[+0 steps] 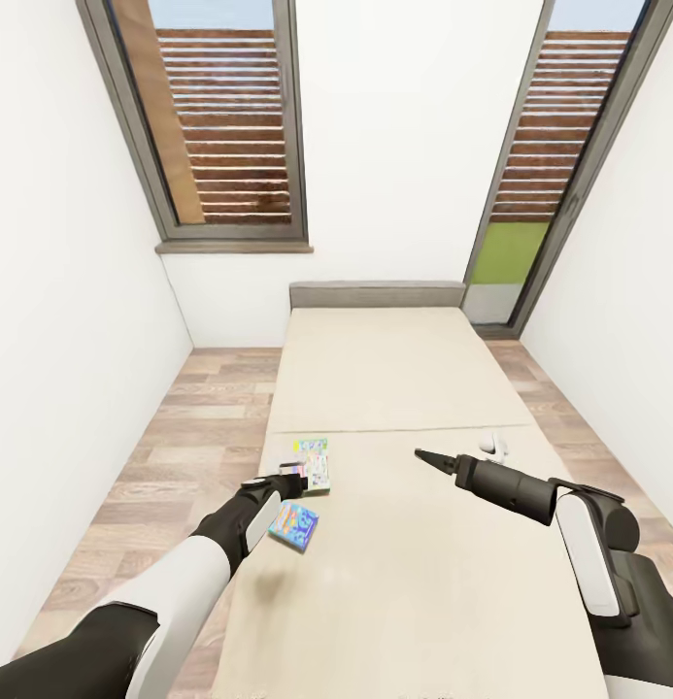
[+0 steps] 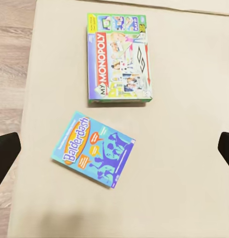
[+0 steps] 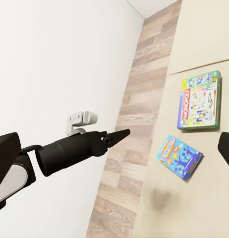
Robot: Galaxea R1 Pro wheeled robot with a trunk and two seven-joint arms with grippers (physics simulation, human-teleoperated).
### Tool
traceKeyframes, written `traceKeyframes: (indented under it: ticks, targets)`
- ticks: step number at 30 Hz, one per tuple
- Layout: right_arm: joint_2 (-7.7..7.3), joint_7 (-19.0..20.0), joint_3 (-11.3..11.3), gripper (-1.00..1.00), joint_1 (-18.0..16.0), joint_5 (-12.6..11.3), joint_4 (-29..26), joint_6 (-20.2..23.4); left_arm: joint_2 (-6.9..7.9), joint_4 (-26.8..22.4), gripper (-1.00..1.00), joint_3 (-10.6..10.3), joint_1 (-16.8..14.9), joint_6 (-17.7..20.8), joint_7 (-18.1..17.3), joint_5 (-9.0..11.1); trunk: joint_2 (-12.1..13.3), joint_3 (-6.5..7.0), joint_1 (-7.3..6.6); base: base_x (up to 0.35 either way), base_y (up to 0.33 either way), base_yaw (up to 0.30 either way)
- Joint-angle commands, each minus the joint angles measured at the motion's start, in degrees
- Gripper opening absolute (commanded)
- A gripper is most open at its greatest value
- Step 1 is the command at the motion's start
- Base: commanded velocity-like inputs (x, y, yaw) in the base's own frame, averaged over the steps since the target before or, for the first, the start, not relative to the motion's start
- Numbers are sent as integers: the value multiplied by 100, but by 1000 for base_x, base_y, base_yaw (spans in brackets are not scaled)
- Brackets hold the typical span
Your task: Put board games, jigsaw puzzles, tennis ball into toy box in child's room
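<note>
Head view: two flat board-game boxes, green-edged Monopoly (image 1: 314, 462) and blue Balderdash (image 1: 294, 524), lying on beige-sheeted bed (image 1: 394, 388), near its left edge; right gripper (image 1: 425, 454) spread wide above bed. Left wrist view: left gripper (image 2: 114, 151) spread wide above both boxes. Right wrist view: same boxes just apart.

left gripper (image 1: 286, 482) fingers spread, right gripper (image 1: 423, 455) fingers spread; both arms forward
</note>
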Motion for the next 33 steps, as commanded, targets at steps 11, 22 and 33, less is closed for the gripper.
traceKeyframes:
  ticks: [11,22,33]
  targets:
    - [0,39,-17,100,-5,30,-3,24,0,-8,100,-34,-4,23,48,59,-12,-115,3,0,0,0]
    - [4,39,-2,100,-5,33,-3,24,0,-8,100,-35,-4,23,47,59,-12,-219,3,0,0,0]
    - [23,22,34,100,-5,36,-3,4,0,-44,100,-32,-4,72,46,65,-12,-322,3,0,0,0]
